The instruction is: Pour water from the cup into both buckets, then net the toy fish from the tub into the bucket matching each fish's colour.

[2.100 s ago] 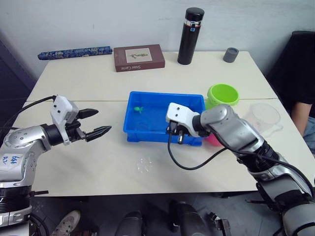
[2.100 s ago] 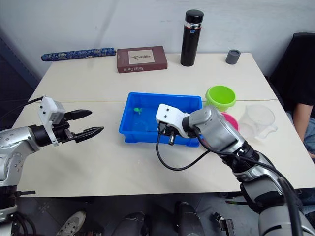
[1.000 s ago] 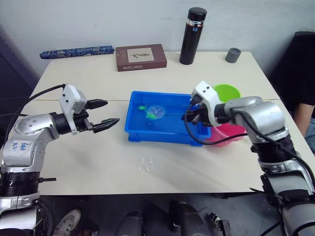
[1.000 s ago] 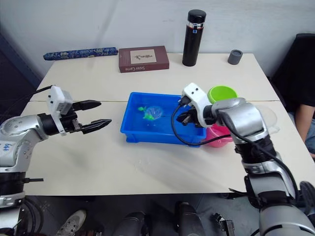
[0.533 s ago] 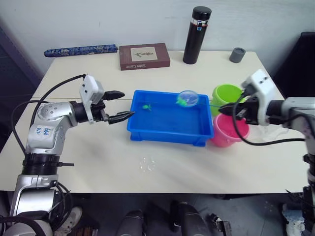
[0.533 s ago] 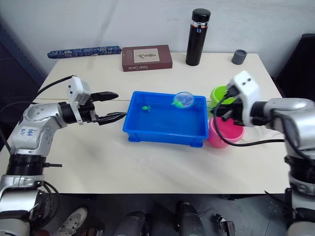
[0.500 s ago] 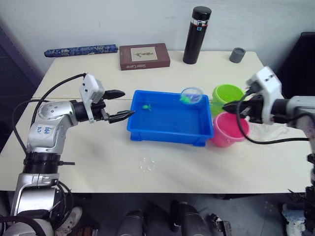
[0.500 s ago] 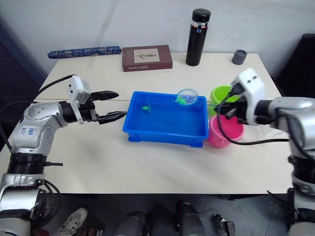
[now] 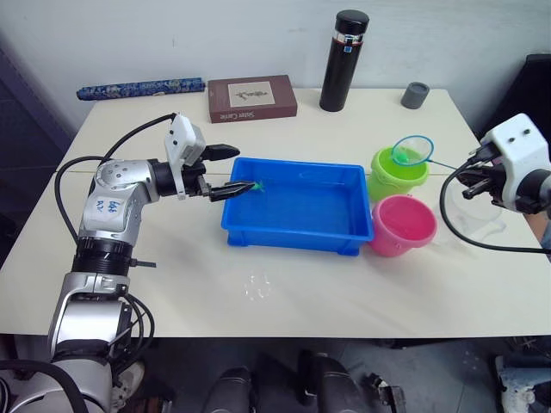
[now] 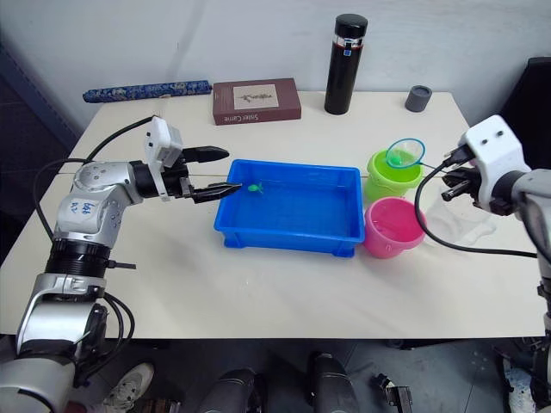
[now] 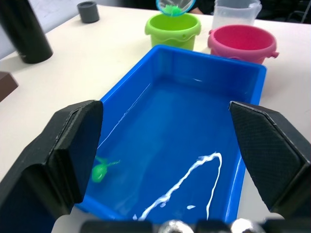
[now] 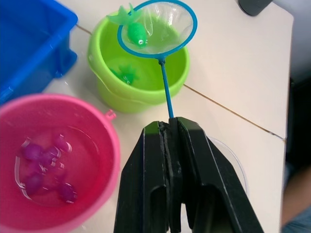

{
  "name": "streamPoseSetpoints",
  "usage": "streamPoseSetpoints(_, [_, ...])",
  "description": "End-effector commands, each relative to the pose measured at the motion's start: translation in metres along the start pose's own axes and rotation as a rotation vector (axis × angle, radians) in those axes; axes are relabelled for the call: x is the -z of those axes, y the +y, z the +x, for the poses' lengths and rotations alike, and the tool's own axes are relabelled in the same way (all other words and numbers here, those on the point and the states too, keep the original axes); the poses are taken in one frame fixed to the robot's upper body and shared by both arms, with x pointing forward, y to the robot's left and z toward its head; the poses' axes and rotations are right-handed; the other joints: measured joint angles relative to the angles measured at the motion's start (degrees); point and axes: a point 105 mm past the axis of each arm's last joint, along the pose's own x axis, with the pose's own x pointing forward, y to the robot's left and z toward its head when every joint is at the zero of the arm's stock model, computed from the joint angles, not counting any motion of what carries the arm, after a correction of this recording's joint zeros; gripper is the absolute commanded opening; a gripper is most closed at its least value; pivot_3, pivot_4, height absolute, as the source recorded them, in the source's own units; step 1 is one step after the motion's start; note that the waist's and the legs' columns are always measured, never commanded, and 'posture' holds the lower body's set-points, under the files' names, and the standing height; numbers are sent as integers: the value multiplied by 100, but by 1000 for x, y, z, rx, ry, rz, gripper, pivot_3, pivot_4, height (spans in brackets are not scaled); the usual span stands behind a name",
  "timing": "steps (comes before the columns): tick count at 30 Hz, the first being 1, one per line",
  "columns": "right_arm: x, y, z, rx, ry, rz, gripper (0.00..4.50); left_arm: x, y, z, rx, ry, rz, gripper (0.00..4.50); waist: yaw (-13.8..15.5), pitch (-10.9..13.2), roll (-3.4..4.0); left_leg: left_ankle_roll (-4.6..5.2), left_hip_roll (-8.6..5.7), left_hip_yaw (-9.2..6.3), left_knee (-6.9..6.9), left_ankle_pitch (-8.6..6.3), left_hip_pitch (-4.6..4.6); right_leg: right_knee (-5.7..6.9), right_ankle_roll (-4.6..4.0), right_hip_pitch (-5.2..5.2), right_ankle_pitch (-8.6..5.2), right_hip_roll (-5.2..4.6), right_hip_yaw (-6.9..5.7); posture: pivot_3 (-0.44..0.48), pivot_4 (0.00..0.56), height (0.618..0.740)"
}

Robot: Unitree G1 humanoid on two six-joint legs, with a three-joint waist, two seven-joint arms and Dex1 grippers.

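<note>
The blue tub [image 9: 301,215] sits mid-table with one green toy fish [image 11: 100,171] in its water. My left gripper [image 9: 247,167] is open at the tub's left rim, close to that fish. To the right stand the green bucket [image 9: 398,179] and the pink bucket [image 9: 402,225]. My right gripper [image 12: 170,125] is shut on the net's thin handle. The net [image 12: 158,26] hangs over the green bucket with a green fish [image 12: 136,33] in it. Another green fish [image 12: 127,75] lies in that bucket, and purple fish [image 12: 36,155] lie in the pink one. The clear cup [image 10: 456,219] stands behind my right gripper.
Along the table's far edge stand a tall black flask [image 9: 338,60], a small grey cup [image 9: 415,95], a brown box [image 9: 252,98] and a long blue patterned roll [image 9: 140,87]. A small water puddle [image 9: 256,286] lies in front of the tub.
My right gripper has carried the net with the green fish rightwards from above the tub to above the green bucket. My left gripper has moved in to the tub's left rim.
</note>
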Motion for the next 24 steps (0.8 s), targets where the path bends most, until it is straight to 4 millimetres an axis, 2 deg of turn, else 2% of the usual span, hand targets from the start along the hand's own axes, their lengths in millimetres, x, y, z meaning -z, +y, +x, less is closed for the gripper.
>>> streamPoseSetpoints(1, [-13, -10, -5, 128, -25, -220, 0, -13, 2, 4, 18, -31, 46, 4455, 1, 0, 0, 0, 0, 0, 1, 0, 0, 1, 0, 0, 0, 0, 1, 0, 150, 740])
streamPoseSetpoints(10, [-18, 0, -5, 283, -20, -779, 0, -10, 0, 5, 32, -39, 38, 4455, 6, 0, 0, -3, -1, 1, 2, 2, 0, 4, 0, -2, 0, 1, 2, 0, 150, 740])
streamPoseSetpoints(19, [-20, 3, -7, 364, -26, -1123, 0, -5, -5, 1, 32, -35, 19, 4455, -2, 0, 0, -6, -1, 2, 7, 4, 3, 8, 0, -1, 0, 2, 3, 0, 150, 740])
streamPoseSetpoints(24, [-10, 9, -7, 363, -14, -1269, 0, -4, -6, -1, 28, -33, 14, 4455, -3, 0, 0, -8, -1, 4, 8, 5, 4, 11, 0, -1, 0, 3, 5, 0, 150, 740])
